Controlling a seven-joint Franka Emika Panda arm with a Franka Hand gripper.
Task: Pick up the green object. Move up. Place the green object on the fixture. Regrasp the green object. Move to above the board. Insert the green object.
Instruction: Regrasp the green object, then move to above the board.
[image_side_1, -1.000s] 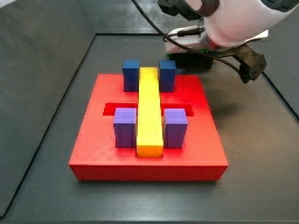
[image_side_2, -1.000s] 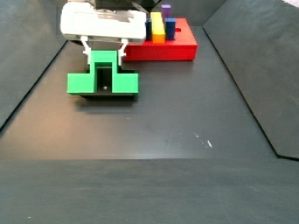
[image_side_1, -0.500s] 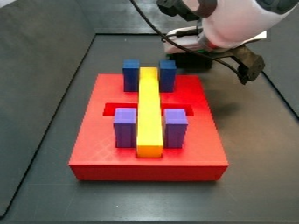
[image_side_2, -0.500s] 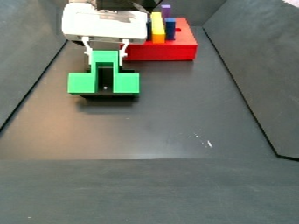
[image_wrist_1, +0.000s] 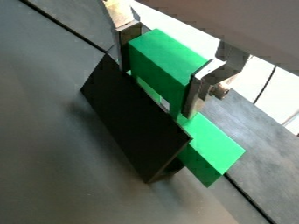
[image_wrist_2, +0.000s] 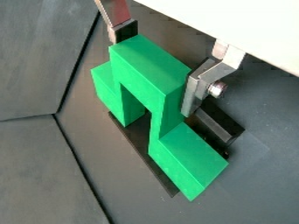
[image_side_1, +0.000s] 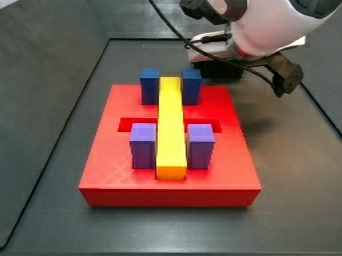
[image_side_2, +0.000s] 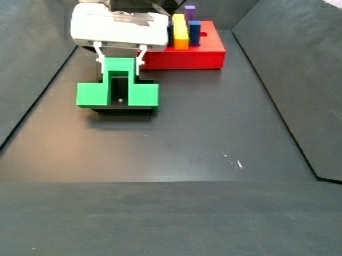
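Note:
The green object (image_wrist_1: 158, 52) is a bright green U-shaped block resting against the dark fixture (image_wrist_1: 126, 122) on the black floor. It shows in both wrist views, and its notch is plain in a wrist view (image_wrist_2: 135, 80). My gripper (image_wrist_1: 159, 79) straddles the block's raised middle, and its silver fingers (image_wrist_2: 201, 86) press on both sides. In a side view the gripper (image_side_2: 120, 66) stands over the green object (image_side_2: 94, 95), in front of the red board (image_side_2: 201, 58). In a side view (image_side_1: 221, 68) the hand shows behind the board, with the fingers and the green piece hidden.
The red board (image_side_1: 120, 170) bears a long yellow bar (image_side_1: 170, 125), two blue blocks (image_side_1: 150, 80) and two purple blocks (image_side_1: 140, 145). Dark walls close in the black floor (image_side_2: 201, 140). The fixture's base plate (image_wrist_2: 222, 131) lies under the green piece.

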